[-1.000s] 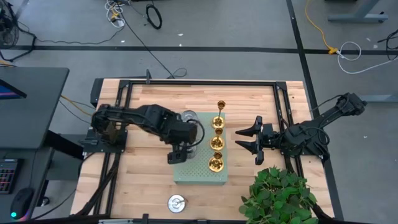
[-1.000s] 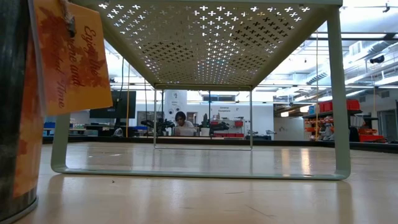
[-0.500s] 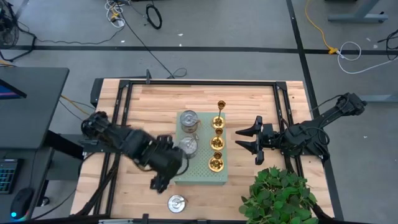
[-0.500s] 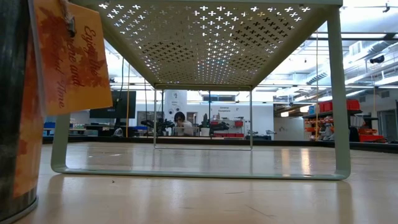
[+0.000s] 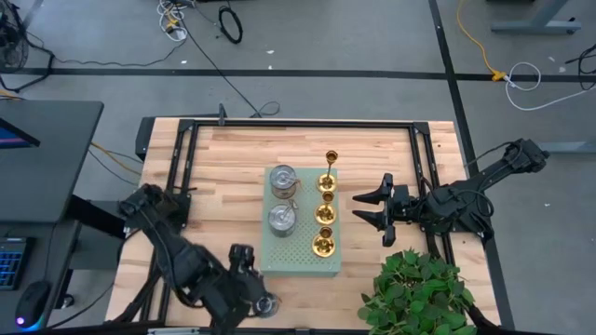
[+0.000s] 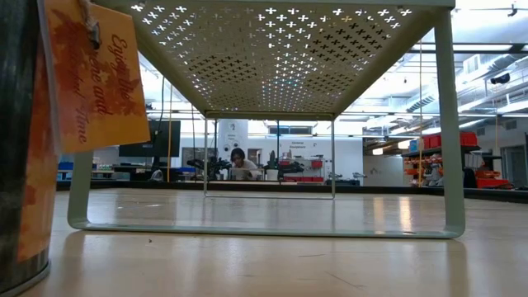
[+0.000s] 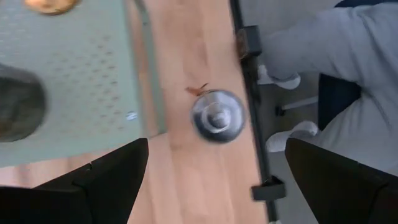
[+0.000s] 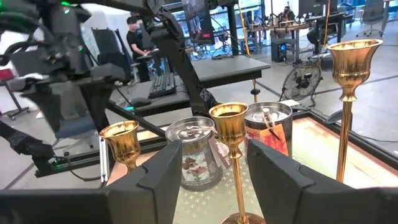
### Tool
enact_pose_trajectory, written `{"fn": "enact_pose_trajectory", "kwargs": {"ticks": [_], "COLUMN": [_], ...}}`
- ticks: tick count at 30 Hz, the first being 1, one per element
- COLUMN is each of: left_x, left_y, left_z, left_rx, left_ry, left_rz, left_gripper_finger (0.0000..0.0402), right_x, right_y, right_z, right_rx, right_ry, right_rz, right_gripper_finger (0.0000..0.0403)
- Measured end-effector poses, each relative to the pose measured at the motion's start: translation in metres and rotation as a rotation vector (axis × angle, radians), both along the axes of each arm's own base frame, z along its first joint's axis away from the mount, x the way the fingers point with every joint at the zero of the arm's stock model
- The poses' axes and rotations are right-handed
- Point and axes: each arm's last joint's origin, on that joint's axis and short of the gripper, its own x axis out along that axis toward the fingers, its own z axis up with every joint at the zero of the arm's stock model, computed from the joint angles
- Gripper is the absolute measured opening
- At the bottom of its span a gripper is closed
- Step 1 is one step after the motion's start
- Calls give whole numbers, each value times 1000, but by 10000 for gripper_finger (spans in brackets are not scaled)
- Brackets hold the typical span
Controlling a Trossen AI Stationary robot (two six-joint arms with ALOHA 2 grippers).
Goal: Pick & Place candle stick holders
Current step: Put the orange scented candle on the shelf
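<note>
Left gripper (image 5: 259, 300) hangs wide open and empty, right above the silver holder (image 7: 217, 116) on the table (image 5: 214, 167).

Three gold holders (image 5: 325, 200), two silver holders (image 5: 282, 198) upright on board; third silver (image 5: 264, 303) near front edge

Left arm swung off the board (image 5: 298, 244) — down over the lone silver holder (image 5: 264, 303).

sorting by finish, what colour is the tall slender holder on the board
Gold brass tall slender candle holder; clearest in the right wrist view.
</note>
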Motion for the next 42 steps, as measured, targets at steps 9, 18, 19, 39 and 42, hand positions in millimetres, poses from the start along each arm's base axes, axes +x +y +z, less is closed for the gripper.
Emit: {"fn": "enact_pose_trajectory", "kwargs": {"ticks": [9,18,19,39,42], "left_x": [15,28,29,43,47], "left_y": [-45,-58,-59,-50,-46], "left_z": [-34,-58,-60,-73,-73], "left_rx": [-35,-17,-11,28,37], "left_ry": [-23,-5,-3,39,42], "left_rz": [-48,-71,-74,-52,-56], "left_gripper_finger": [387,387,387,387,387], "right_x": [0,0,0,0,0], "right_y": [0,0,0,0,0], "right_z": [0,0,0,0,0], "right_rx": [0,-1,0,-1,-1], "right_ry": [1,1,1,1,1], "right_rz": [0,0,0,0,0], "right_gripper_finger": [185,185,185,185,185]}}
